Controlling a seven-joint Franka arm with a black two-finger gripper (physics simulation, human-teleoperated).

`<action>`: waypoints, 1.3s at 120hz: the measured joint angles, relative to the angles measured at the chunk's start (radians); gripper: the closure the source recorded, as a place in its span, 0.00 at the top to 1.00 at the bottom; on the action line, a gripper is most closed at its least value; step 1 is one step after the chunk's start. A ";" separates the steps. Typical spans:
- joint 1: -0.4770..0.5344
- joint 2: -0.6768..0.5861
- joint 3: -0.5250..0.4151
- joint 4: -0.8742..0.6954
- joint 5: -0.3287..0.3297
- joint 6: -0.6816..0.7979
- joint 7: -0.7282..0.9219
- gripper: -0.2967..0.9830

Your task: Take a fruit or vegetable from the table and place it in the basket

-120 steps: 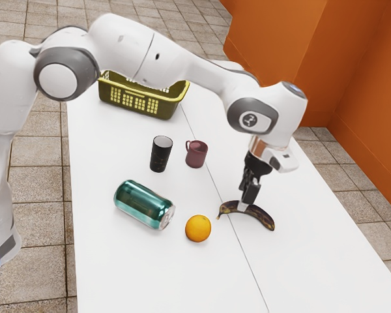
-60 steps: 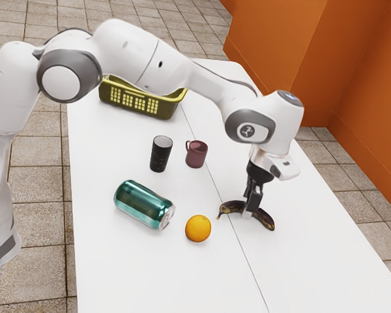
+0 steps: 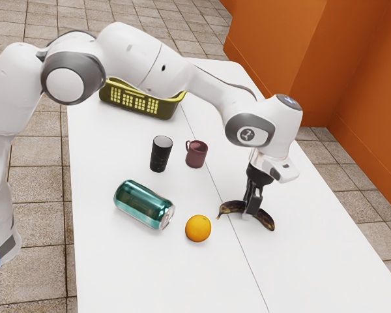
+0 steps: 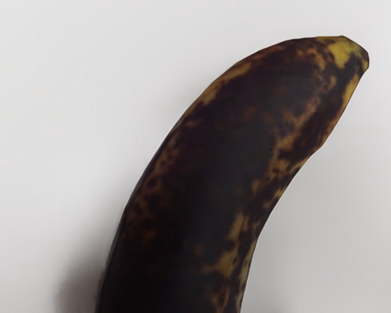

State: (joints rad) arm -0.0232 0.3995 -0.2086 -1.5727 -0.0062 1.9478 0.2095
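Down at the banana [image 3: 266,220] in the exterior view, your gripper [image 3: 249,214] is lower than it was a second ago, and between the last two pictures it has barely moved. That looks like the reach ending and the grasp coming next. Whether the gripper stands wide or has closed on the banana, you cannot tell. The banana lies on the bench [image 3: 150,274] at mid-length under the gripper, its stem across the seam, and has not visibly risen. Your basket [image 3: 137,102] is at the far end, partly behind the arm, so the task is still in its early part. The orange [image 3: 198,228] sits beside the stem end, apart from it; a low sideways drag could nudge it. Toward the exterior view's right, a strip of bench separates the banana from the edge. The mug [image 3: 196,154], cup [image 3: 159,155] and can [image 3: 143,205] stand or lie on the basket side, so lift high before you carry across.

Under your hand in the wrist view, the banana's dark, spotted body curves away to a blunt, yellowish end, with white bench along both sides. If your grip is off-centre, expect it to swing.
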 joint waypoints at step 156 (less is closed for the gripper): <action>0.349 -0.175 0.549 0.073 -0.048 -0.219 0.323 0.31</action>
State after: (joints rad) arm 0.3258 0.2243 0.3407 -1.4995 -0.0543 1.7293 0.5324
